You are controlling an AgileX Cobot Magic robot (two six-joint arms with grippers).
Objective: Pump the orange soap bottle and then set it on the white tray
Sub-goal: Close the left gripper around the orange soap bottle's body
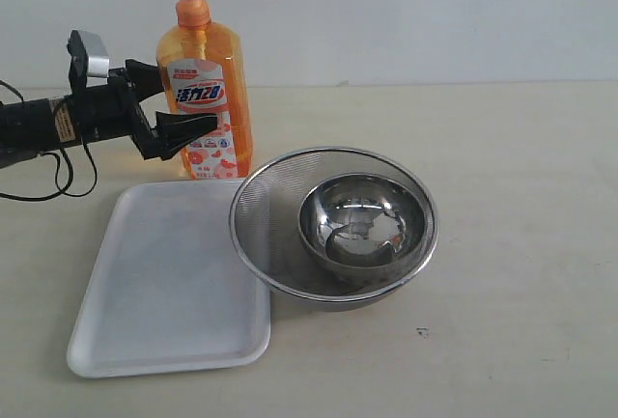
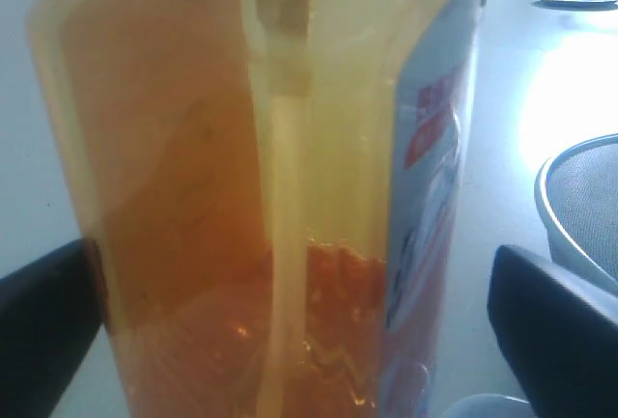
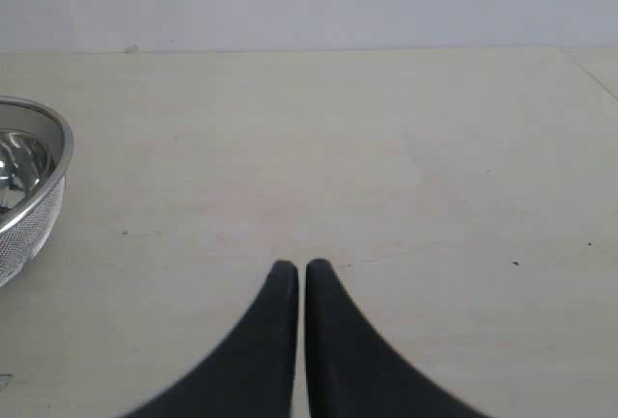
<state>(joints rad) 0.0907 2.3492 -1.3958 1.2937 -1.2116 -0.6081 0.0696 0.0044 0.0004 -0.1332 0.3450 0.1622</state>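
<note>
Soap bottle (image 1: 208, 51) is standing behind white tray (image 1: 154, 273); left gripper (image 1: 188, 97) is straddling it, jaws apart; right gripper (image 3: 301, 268) is hanging closed

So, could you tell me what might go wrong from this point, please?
The open left gripper straddles the tall orange soap bottle; uneven finger contact while closing could tip it. The mesh bowl appears to overhang a corner of the white tray near the bottle, so the move over could clip it.
</note>
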